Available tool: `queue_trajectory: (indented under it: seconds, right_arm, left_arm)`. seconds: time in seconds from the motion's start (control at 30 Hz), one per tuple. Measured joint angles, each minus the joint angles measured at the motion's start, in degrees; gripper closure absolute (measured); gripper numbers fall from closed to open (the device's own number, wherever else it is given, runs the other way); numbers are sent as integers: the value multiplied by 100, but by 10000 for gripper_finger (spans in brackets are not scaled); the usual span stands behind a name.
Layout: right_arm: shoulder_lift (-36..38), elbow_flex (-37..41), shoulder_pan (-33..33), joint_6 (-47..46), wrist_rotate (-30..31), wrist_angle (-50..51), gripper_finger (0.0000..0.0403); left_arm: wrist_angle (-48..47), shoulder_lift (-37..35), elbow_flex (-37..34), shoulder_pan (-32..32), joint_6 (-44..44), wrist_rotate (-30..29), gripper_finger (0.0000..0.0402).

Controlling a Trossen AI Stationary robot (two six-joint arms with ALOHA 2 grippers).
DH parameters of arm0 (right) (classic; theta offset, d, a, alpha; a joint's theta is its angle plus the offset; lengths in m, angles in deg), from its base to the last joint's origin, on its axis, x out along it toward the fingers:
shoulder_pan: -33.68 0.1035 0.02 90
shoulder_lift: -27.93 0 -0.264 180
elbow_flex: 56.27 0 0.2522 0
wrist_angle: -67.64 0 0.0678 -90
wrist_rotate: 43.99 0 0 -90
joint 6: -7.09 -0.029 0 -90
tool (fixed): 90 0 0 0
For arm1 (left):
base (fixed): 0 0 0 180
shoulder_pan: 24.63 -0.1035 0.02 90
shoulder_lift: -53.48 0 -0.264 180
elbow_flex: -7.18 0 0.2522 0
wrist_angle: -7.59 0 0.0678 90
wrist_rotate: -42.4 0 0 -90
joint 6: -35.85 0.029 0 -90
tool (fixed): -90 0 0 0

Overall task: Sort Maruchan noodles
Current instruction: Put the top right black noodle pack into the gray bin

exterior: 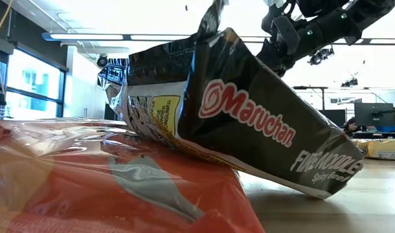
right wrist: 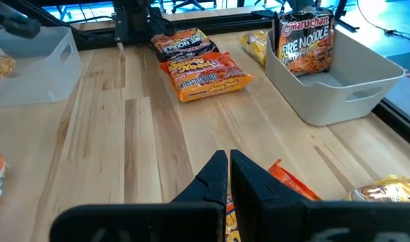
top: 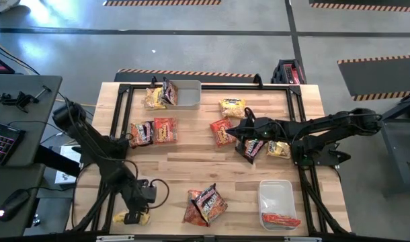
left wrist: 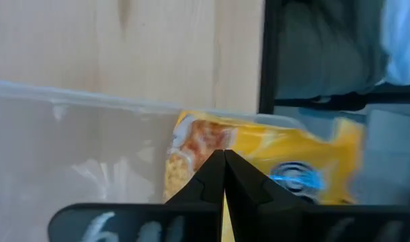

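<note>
My left gripper (top: 134,207) is at the table's near left corner, shut, its tips (left wrist: 224,153) over a yellow noodle packet (left wrist: 292,161). That packet lies in a clear bin (left wrist: 91,97), and one end reaches out over the table's dark frame. My right gripper (top: 244,134) waits shut above mid-table, over a red-orange packet (right wrist: 296,187). Other packets lie flat on the wood: a dark one (top: 143,132) beside an orange one (top: 165,130), and two yellow ones (top: 232,107) (top: 279,149). My left gripper points steeply down at the yellow packet's middle (left wrist: 212,144) with shut fingers. The fingers themselves hide the spot, so I cannot tell whether they touch it.
A white bin (top: 185,94) at the far edge holds a dark packet (right wrist: 306,40), with a yellow one (top: 153,99) beside it. A bin (top: 275,195) at the near right holds a red packet (top: 280,219). A dark packet (exterior: 249,123) lies on orange ones near the front edge.
</note>
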Motion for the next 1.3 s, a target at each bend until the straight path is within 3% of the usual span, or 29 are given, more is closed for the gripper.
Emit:
queue_trajectory:
  seconds: [0.2, 0.4, 0.53, 0.77, 0.97, 1.3]
  right_arm:
    - [0, 0, 0, 250, 0, 82, 403]
    - [-109, 0, -81, 638, -158, -198, 403]
    - [-335, 0, -209, 813, -623, -683, 403]
    - [-1542, -2, -293, 938, -1496, -2816, 403]
    - [-2559, 0, -293, 506, -1919, -4457, 403]
    - [-2318, 0, -665, 387, -2029, -3826, 403]
  left_arm:
    - [-160, -577, 0, -151, 366, -640, 401]
    - [-80, -1096, -5, -802, 1497, -1451, 401]
    - [911, -1388, -540, -1532, 2440, -1343, 401]
    - [4049, -1543, -2094, -3027, 3714, -531, 401]
    - [5608, -1243, -2629, -4083, 4236, -729, 401]
    - [6706, -115, -2634, -5235, 4282, -729, 401]
